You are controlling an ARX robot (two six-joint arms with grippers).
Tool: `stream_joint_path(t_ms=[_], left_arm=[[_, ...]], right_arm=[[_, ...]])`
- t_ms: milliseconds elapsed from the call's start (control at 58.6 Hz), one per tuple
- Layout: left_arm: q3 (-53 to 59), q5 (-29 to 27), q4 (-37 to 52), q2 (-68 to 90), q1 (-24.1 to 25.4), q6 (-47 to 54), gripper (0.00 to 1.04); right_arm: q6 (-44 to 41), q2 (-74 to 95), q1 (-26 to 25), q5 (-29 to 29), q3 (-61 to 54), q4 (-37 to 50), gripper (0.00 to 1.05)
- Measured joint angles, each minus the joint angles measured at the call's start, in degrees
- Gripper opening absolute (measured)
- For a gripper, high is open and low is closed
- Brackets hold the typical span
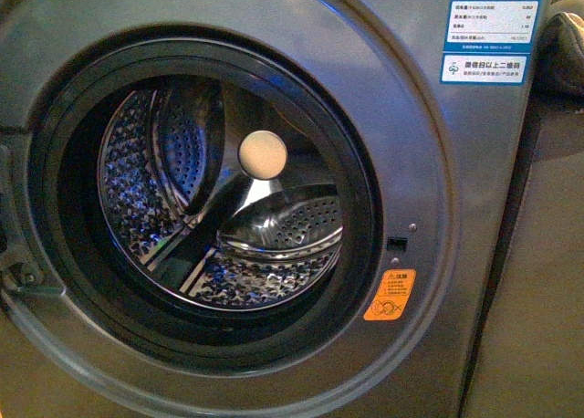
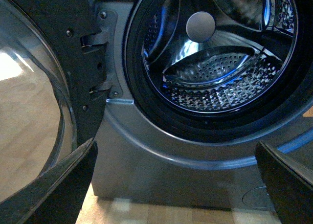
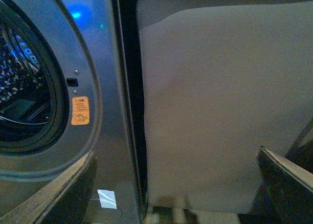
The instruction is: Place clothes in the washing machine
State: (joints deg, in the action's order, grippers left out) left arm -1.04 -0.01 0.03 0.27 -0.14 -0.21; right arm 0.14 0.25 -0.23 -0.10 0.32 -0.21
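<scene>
The washing machine point(image 1: 429, 162) fills the front view. Its round porthole stands open and the perforated steel drum point(image 1: 237, 208) holds nothing. A dark soft bundle point(image 1: 560, 51), probably the clothes, lies at the far upper right beside the machine's top corner. Neither arm shows in the front view. In the left wrist view my left gripper point(image 2: 171, 194) is open and empty, low before the machine's front point(image 2: 161, 175) and below the drum opening point(image 2: 220, 62). My right gripper point(image 3: 171, 194) is open and empty too, facing the machine's right edge point(image 3: 105, 87).
The glass door point(image 2: 34, 111) is swung open on its hinge at the machine's left. A tall grey panel point(image 3: 220, 101) stands directly right of the machine, across a narrow dark gap. An orange warning sticker point(image 1: 390, 295) and blue-white labels point(image 1: 490, 26) are on the front. Below is wooden floor point(image 2: 146, 214).
</scene>
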Motion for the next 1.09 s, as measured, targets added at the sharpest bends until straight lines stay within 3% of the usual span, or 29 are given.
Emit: stream_joint_path(t_ms=[615, 632, 734, 803, 871, 1093], left_arm=[[0.0, 0.0, 0.0, 0.0, 0.0, 0.0, 0.98], [0.0, 0.0, 0.0, 0.0, 0.0, 0.0, 0.98], [0.0, 0.0, 0.0, 0.0, 0.0, 0.0, 0.98], [0.0, 0.0, 0.0, -0.02, 0.0, 0.0, 0.98], [0.0, 0.0, 0.0, -0.02, 0.0, 0.0, 0.98], [0.0, 0.0, 0.0, -0.02, 0.0, 0.0, 0.98]], right_arm=[[0.02, -0.02, -0.04, -0.37, -0.02, 0.07, 0.97], [0.28, -0.04, -0.26, -1.2, -0.09, 0.39, 0.97], [6.78, 1.05, -7.69, -18.99, -0.09, 9.09, 0.97], [9.86, 3.98, -12.96, -26.47, -0.02, 13.07, 0.97], [14.78, 12.15, -22.97, -36.24, 1.07, 22.43, 0.97], [24.35, 33.03, -41.75, -50.58, 10.62, 45.42, 0.97]])
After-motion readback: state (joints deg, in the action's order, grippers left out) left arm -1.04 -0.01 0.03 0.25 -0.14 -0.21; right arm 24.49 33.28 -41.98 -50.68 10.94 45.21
